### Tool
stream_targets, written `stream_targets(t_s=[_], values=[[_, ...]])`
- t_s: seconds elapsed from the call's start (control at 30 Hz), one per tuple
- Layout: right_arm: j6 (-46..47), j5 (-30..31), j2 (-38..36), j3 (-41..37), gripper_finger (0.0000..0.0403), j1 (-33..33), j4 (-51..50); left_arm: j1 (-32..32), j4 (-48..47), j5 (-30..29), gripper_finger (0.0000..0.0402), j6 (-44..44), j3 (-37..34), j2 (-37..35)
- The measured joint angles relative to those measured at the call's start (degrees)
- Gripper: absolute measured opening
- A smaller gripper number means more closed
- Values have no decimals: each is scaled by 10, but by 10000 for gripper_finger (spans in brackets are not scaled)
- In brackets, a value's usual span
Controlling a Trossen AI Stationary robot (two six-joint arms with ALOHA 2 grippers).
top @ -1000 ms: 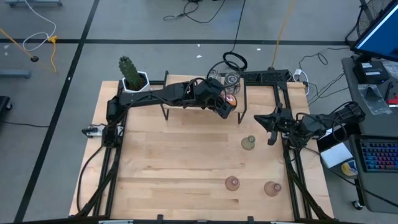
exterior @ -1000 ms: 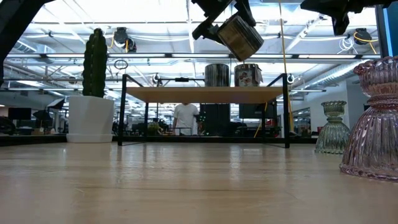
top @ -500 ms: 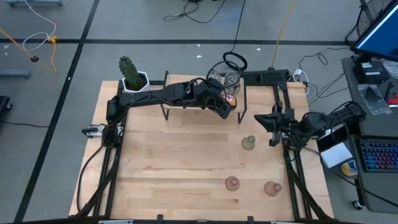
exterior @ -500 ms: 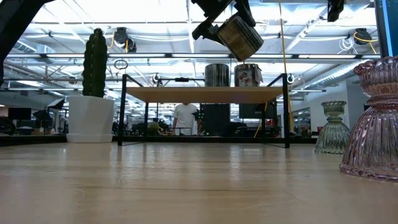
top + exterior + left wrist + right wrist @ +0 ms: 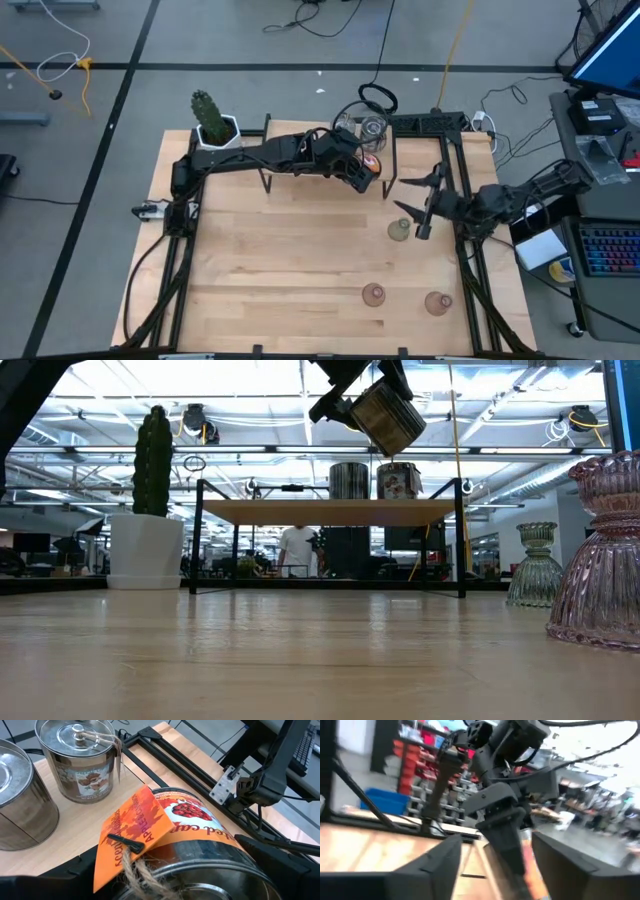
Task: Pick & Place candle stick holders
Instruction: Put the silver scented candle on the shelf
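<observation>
From above, the pale wooden counter (image 5: 270,260) has a broad bare stretch across its middle and left. The left hand (image 5: 366,170) reaches over the far edge, clamped on a round silvery tin holder (image 5: 370,163) above a low black-framed shelf (image 5: 300,140). Two more silvery holders (image 5: 360,125) sit on that shelf. The right hand (image 5: 417,205) hangs spread wide, just beside the pale green bell-shaped holder (image 5: 400,230). Two pink ribbed glass holders (image 5: 373,294) (image 5: 437,302) stand near the front right edge, apart from each other. A cactus in a white pot (image 5: 213,122) occupies the far left corner.

At counter height, the held tin (image 5: 388,415) tilts in the air above the shelf top (image 5: 330,510), clear of it. Two upright tins (image 5: 349,480) (image 5: 397,481) stand on the shelf. The green fluted glass holder (image 5: 533,565) and a large pink ribbed one (image 5: 605,555) crowd the right edge; the cactus pot (image 5: 146,550) stands left. A person (image 5: 298,548) shows far behind.

From the left wrist, the gripped tin (image 5: 210,850) is smooth metal with a printed red label, a twine loop and an orange paper tag (image 5: 135,830). A lidded tin (image 5: 82,762) and a plain one (image 5: 20,805) rest on the wood just beyond.

From the right wrist, the two dark fingers (image 5: 430,865) stand well apart, with the other arm (image 5: 500,805) beyond them.
</observation>
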Motion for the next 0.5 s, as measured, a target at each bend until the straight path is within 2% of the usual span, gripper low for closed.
stream_targets(t_s=[0.13,0.23,0.37,0.5], values=[[-53,73,20,11,301,0,5,0,0,0,355,-3,0,0],[-63,115,26,11,334,0,8,0,0,0,355,-5,0,0],[-59,115,25,11,355,0,8,0,0,0,355,-9,0,0],[-10,113,25,10,358,8,17,0,0,0,355,-9,0,0]])
